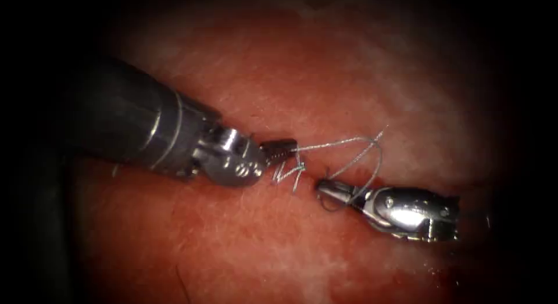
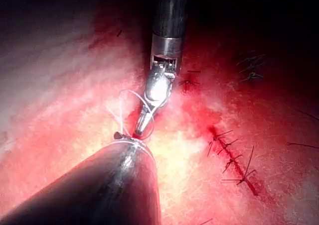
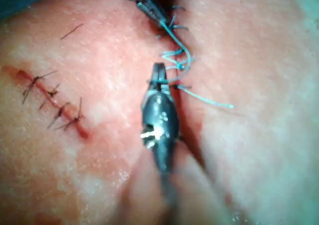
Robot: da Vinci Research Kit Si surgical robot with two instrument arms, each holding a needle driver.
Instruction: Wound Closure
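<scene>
At frame left, my left end effector [image 1: 279, 148] pinches the thin silvery thread [image 1: 343, 142] over the dark cut [image 1: 261, 138] in the pink tissue [image 1: 349, 65]. The thread runs left-right, looping around my right end effector [image 1: 328, 189], which isn't clamped on it. Uneven tension could, I judge, snap it. I see no needle.

Needle: can't find it in the endoscope or either wrist view. Left hand [image 1: 279, 148]: shaft runs off into the dark border in the endoscope view; in the left wrist view its own shaft covers its tip. Right hand [image 1: 325, 189]: tip sits in a tangle of thread [image 1: 349, 144]. Right wrist view: shaft behind the right hand is blurred out.
</scene>
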